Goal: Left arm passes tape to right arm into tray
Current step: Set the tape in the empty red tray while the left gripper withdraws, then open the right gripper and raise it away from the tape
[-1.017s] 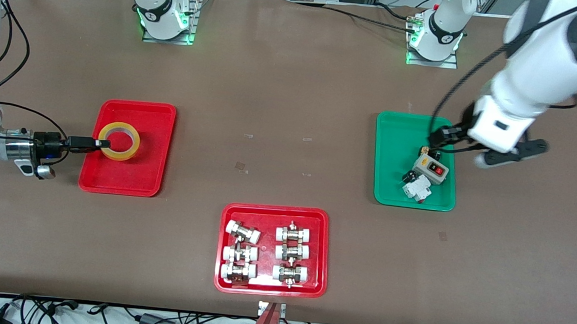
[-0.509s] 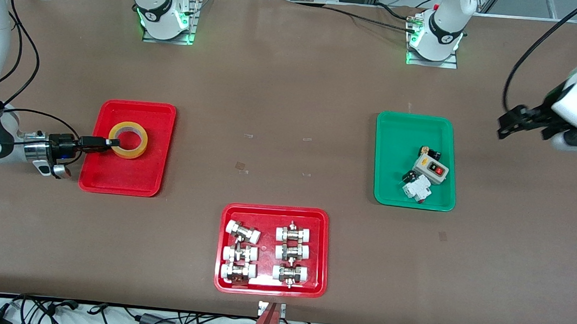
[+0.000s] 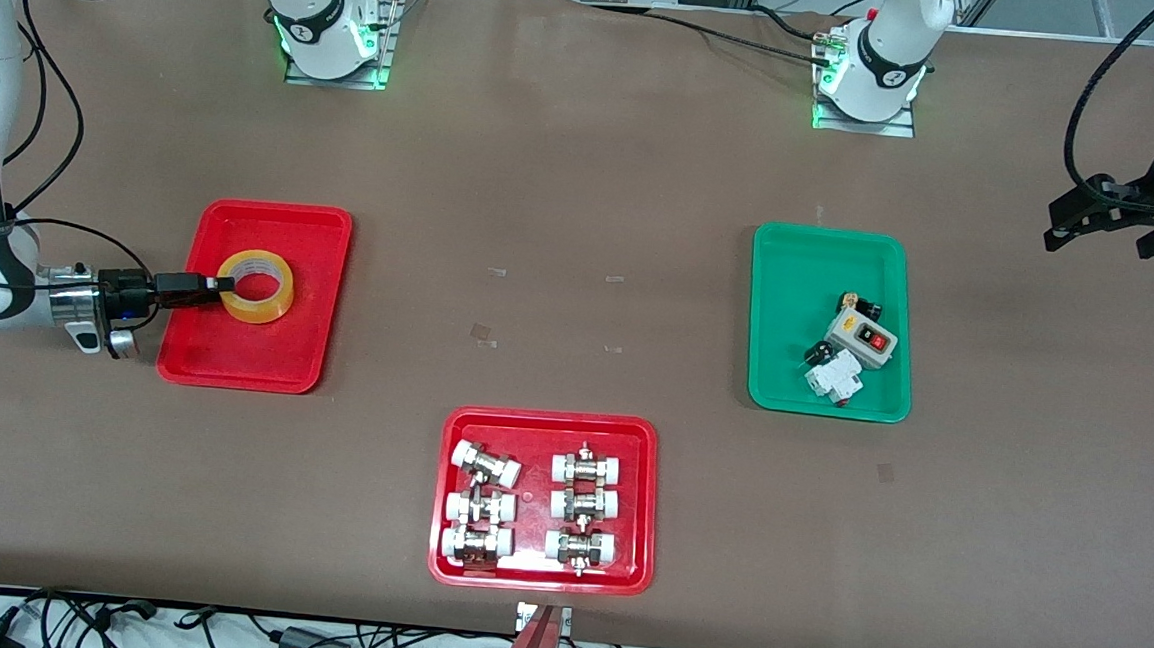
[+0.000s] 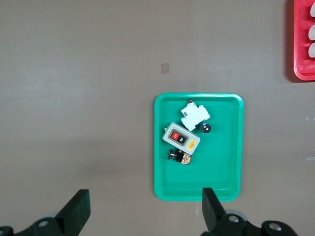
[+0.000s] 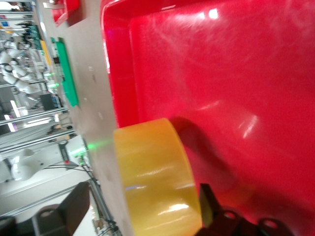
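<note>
The yellow tape [image 3: 255,286] lies in the plain red tray [image 3: 274,356] at the right arm's end of the table. My right gripper [image 3: 222,284] reaches level over the tray's rim, its fingers open wide, one above and one below the roll's near edge. In the right wrist view the tape [image 5: 155,182] fills most of the gap between the fingers of my right gripper [image 5: 140,211], with the tray floor [image 5: 221,73] under it. My left gripper [image 3: 1095,210] is open and empty, up over the table's left-arm end. It also shows in the left wrist view [image 4: 142,211].
A green tray [image 3: 784,377] with a switch box [image 3: 861,338] and small electrical parts lies toward the left arm's end; it also shows in the left wrist view [image 4: 221,182]. A red tray [image 3: 446,496] with several pipe fittings lies nearest the front camera.
My left arm has swung away from the green tray out to its end of the table. The tape and my right gripper have sunk a little, down into the red tray.
</note>
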{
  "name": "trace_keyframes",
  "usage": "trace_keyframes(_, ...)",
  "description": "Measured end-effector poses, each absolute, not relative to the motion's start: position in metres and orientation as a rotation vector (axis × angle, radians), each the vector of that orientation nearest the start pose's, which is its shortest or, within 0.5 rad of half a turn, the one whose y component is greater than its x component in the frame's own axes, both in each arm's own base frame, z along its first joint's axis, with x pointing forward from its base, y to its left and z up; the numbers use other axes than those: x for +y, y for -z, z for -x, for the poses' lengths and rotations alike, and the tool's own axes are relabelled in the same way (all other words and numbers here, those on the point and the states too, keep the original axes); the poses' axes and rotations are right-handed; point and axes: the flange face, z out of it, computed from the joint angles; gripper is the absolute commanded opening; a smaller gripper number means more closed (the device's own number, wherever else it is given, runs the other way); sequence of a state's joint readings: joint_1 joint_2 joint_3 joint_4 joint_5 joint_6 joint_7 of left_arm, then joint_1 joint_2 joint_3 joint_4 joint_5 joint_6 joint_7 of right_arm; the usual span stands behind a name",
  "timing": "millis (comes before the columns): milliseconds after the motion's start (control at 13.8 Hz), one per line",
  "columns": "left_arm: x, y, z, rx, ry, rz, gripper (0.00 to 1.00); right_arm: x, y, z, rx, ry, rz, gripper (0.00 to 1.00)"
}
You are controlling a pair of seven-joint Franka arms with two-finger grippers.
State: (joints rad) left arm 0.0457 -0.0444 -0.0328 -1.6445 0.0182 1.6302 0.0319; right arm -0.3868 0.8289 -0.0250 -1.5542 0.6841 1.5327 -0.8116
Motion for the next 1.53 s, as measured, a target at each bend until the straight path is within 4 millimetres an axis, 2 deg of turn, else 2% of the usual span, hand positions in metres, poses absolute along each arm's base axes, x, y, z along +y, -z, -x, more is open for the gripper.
trace_keyframes(363, 0.009, -0.63, -0.547, 0.029, 0.095, 3.119, 1.0, -0.186, -0.167, -0.603, -0.181, -0.311, 2.251, 1.0)
trace_keyframes(726, 0.011, -0.674, -0.54, 0.019, 0.17, 3.115, 1.0, -0.167, -0.222, -0.626, -0.316, -0.254, 2.387, 1.0)
trace_keyframes(872, 0.011, -0.683, -0.537, 0.019, 0.174, 3.114, 1.0, -0.158, -0.247, -0.636, -0.316, -0.241, 2.442, 1.0)
trace_keyframes(1162, 0.007, -0.672, -0.542, 0.027, 0.126, 3.147, 1.0, -0.141, -0.318, -0.666, -0.193, -0.261, 2.64, 1.0)
trace_keyframes(1308, 0.005, -0.669, -0.544, 0.023, 0.117, 3.148, 1.0, -0.121, -0.35, -0.682, -0.16, -0.26, 2.742, 1.0)
trace_keyframes(1526, 0.004, -0.669, -0.544, 0.021, 0.117, 3.148, 1.0, -0.085, -0.386, -0.699, -0.082, -0.246, 2.862, 1.0)
